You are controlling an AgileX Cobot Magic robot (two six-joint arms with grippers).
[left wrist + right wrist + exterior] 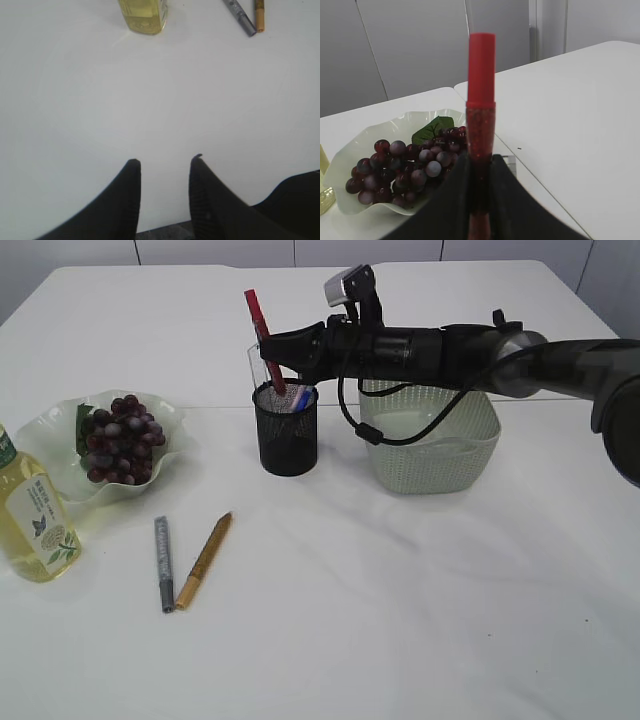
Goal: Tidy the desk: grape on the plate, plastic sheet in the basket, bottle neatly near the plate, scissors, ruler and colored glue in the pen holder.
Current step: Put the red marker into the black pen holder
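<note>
Red glitter glue pen pinched above the black mesh pen holder.

Exterior view: the right gripper (272, 352) grips the slim red-capped glitter glue pen (265, 340) around the middle of its barrel, tip over the black mesh pen holder (287, 430). It looks light, stiff and smooth (likely slippery), so a mid-barrel pinch suits it.
Left wrist view: the left gripper (165, 165) hangs parted and empty over the white table (150, 100), the yellow bottle (143, 15) well ahead.
Right wrist view: the pen stands upright between the closed jaws.

white table (400, 620), plate (45, 430), bottle (35, 525), pen holder (287, 432), basket (440, 445), two glue pens (190, 562)
</note>
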